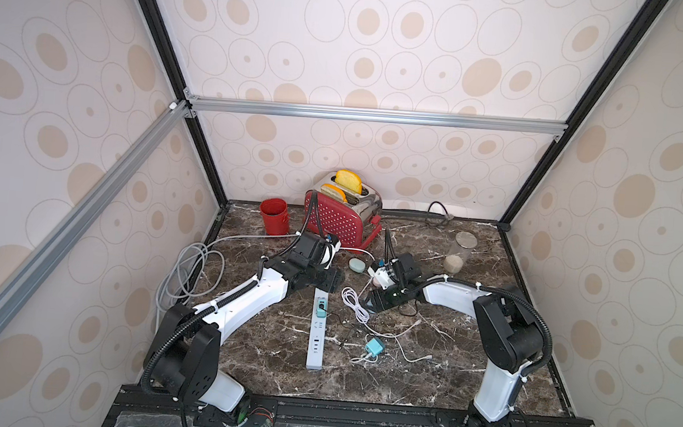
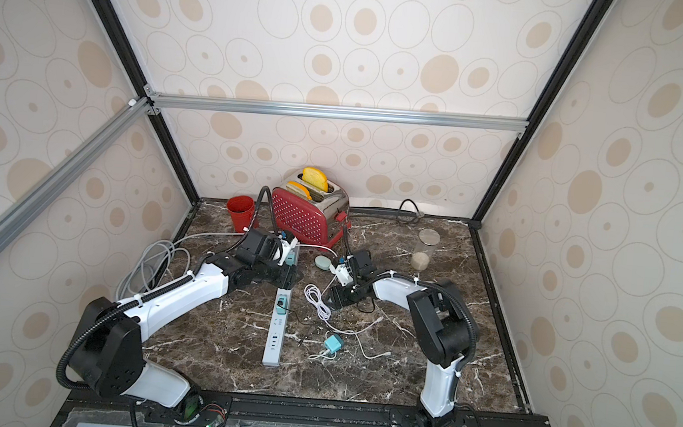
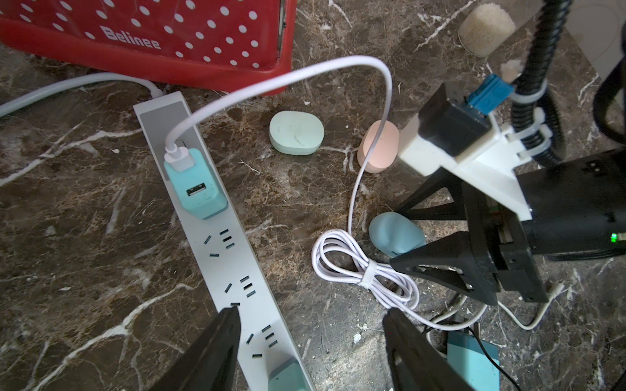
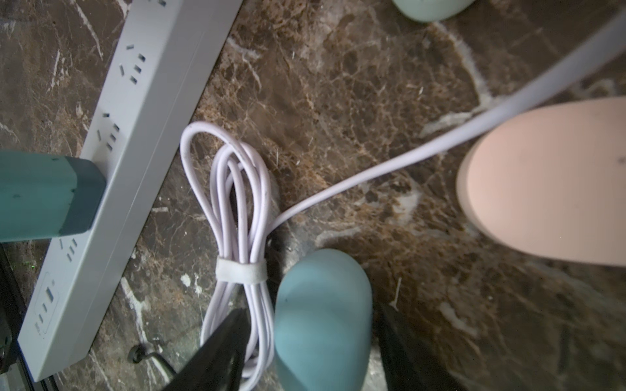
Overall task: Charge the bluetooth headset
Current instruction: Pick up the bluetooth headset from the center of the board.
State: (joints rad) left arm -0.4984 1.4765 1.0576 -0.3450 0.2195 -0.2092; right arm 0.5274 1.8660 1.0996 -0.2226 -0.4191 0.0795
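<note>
Nearest, the right gripper point(image 4: 311, 307) stands open astride the blue headset case point(image 3: 389, 233), which lies on the table point(image 3: 84, 237) beside the coiled white cable point(image 4: 237, 210). Closing could pinch a loop or squirt the rounded case out. Farther left, the left gripper point(image 3: 311, 310) hangs open, empty, over the power strip point(image 3: 237, 270). Both top views hide the case; the wrist views show it.

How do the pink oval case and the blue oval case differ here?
The pink oval case lies free; the blue oval case sits between the open jaws of the right gripper. The white cable crosses the pink case, not the blue. Both are smooth, rounded, resting on the marble tabletop.
</note>
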